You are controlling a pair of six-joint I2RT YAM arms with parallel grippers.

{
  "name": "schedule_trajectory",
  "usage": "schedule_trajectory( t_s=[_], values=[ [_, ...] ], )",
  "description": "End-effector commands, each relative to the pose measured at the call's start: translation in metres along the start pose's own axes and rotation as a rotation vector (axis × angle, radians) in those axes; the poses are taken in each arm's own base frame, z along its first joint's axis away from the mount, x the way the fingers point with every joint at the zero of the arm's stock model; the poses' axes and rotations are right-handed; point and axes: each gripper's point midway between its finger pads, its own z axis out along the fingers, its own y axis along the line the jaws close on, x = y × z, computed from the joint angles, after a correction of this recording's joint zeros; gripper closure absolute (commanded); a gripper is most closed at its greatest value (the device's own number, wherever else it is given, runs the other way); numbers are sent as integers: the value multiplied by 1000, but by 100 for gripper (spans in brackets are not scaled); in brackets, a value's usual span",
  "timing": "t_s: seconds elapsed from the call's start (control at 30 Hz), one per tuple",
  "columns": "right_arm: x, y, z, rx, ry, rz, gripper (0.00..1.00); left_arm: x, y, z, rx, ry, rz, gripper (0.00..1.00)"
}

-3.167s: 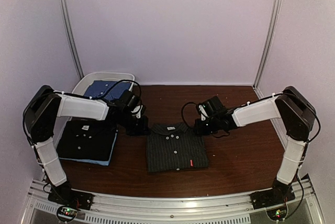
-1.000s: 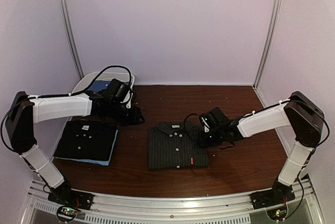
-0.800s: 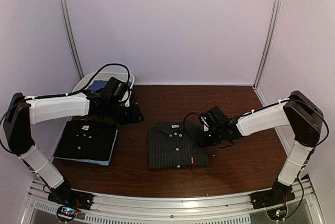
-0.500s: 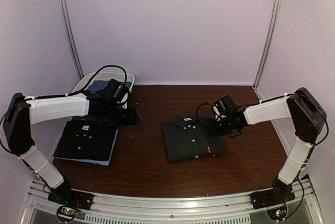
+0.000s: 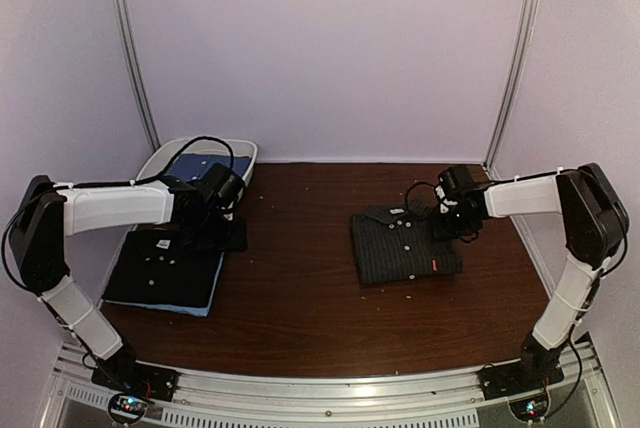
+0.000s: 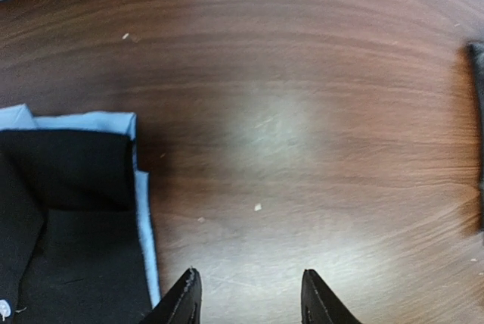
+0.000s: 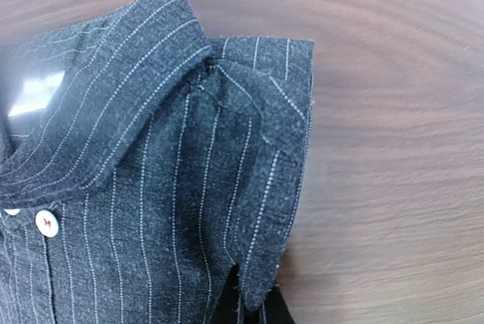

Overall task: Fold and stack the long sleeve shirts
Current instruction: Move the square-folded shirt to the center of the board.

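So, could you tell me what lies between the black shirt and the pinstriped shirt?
Only bare tabletop separates the black shirt from the pinstriped shirt, per the top view.

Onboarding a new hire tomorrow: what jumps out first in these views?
The folded charcoal pinstriped shirt lies right of centre on the table, its shoulder edge pinched by the right hand. At left, the open left hand hovers beside a black shirt stacked on a light blue shirt.
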Motion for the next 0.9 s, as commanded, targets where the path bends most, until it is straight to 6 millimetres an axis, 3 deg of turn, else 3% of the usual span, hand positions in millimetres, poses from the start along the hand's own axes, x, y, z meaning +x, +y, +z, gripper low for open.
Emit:
schedule_trajectory(
  t_s=[0.0, 0.17, 0.33, 0.4, 0.53, 0.7, 0.87],
  values=[
    [-13, -29, 3, 121, -12, -41, 100, 13, 32, 6, -141, 31, 2, 53],
    [-18, -43, 6, 134, -8, -21, 94, 27, 52, 10, -233, 73, 11, 53],
    [-34, -32, -11, 66, -66, 8, 68, 38, 63, 16, -283, 106, 16, 53],
    [-44, -27, -23, 32, -105, 20, 56, 38, 64, 15, -292, 108, 12, 53],
    [-60, -21, -48, -17, -173, 42, 42, 38, 65, 15, -300, 106, 8, 53],
    [-80, -3, -90, -155, -294, 100, 33, 43, 66, 18, -341, 124, 33, 54],
    [-103, 19, -145, -346, -460, 146, 27, 45, 72, 23, -413, 139, 55, 53]
  ],
)
